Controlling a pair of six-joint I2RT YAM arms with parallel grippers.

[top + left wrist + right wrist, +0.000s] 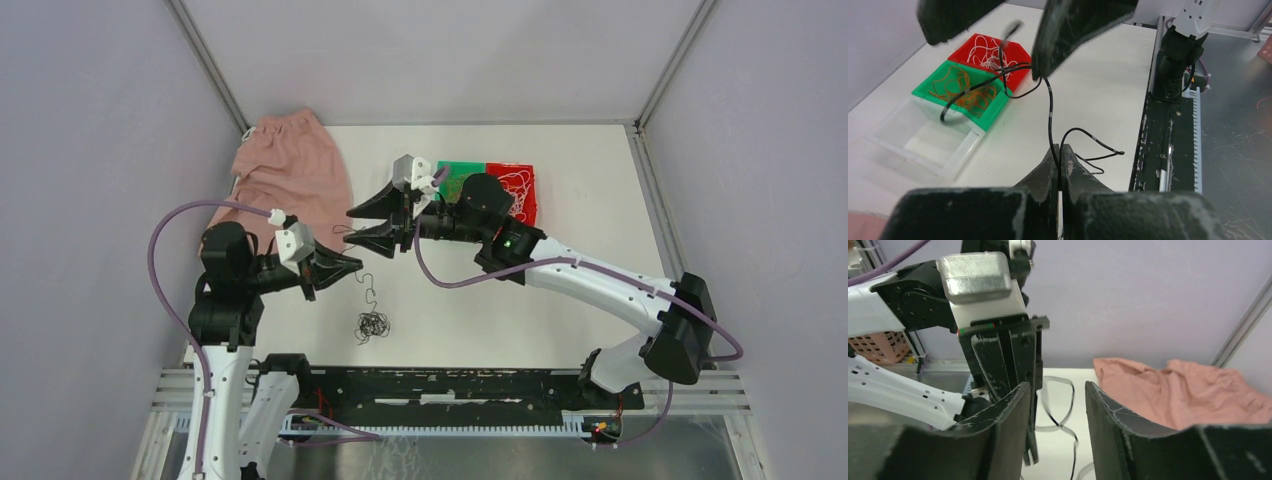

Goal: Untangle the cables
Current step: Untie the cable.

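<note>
My left gripper (pixel 347 264) is shut on a thin black cable (pixel 1050 112), pinched at the fingertips (pixel 1061 156). The strand runs up toward my right gripper (pixel 362 224), which is open, with a loop of it near one finger (pixel 1068 35). In the right wrist view the open jaws (pixel 1058 386) frame the blurred black strand (pixel 1064 416), and the left gripper (pixel 1030 460) hangs just beside it. A small black cable clump (pixel 372 325) lies on the table below both grippers. Orange cables (pixel 968 92) lie in a green bin and white cables (pixel 988 52) in a red bin.
The green bin (pixel 457 170) and red bin (pixel 528 205) stand at the back, partly under the right arm. A clear tray (pixel 893 135) sits next to the green bin. A pink cloth (pixel 290 175) lies at the back left. A black rail (pixel 440 385) runs along the near edge.
</note>
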